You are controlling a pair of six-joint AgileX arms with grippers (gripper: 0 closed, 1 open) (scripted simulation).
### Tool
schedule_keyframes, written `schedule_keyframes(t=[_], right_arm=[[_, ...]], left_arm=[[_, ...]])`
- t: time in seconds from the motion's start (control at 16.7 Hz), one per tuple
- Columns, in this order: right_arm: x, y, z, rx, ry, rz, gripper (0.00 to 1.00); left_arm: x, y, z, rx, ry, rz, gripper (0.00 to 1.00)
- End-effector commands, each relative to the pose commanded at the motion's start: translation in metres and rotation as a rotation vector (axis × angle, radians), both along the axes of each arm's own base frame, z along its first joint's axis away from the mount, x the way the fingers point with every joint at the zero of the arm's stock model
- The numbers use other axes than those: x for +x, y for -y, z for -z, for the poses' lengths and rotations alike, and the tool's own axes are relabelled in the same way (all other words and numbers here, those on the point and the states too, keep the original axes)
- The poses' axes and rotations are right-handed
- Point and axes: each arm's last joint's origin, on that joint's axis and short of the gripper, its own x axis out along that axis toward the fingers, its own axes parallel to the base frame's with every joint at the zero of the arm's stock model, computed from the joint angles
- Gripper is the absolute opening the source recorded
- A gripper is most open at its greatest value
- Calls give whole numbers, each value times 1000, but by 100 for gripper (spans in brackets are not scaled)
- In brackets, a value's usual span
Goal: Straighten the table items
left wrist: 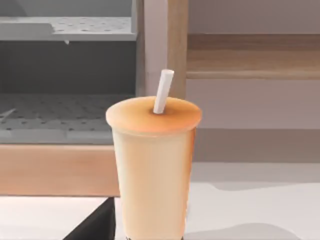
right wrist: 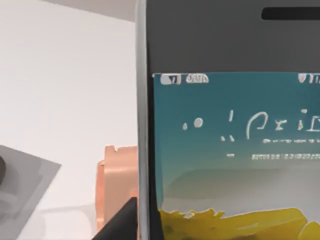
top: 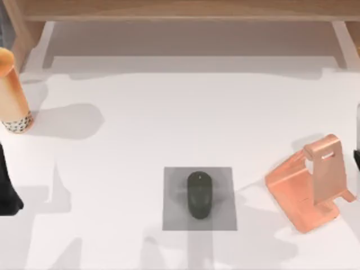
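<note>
Mouse (top: pixel 199 194) lies on pad (top: pixel 174 216), table centre. Cup (top: pixel 11 93) upright at far left edge, near my left arm. Phone (right wrist: pixel 230 145) close before my right wrist camera, stand (top: pixel 312 183) beside. Jaw state on both: cannot tell.

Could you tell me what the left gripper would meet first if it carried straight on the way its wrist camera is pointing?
Most likely the tan-orange cup with its white straw, which stands upright dead ahead in the left wrist view; how far ahead is unclear.
</note>
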Motion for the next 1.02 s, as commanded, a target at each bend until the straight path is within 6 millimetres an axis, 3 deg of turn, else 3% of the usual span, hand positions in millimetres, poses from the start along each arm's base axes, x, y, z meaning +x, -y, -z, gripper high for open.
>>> schedule_keyframes(t=[0.24,0.6,1.02], right_arm=[[-12,-6,12,36,34,-104,0],[-11,-6,7,41,52,-92,0],[-12,-3,-82,158,408,-18,0]], left_arm=[[0,0,0,0,0,0,100],[0,0,0,0,0,0,100],[0,0,0,0,0,0,100]])
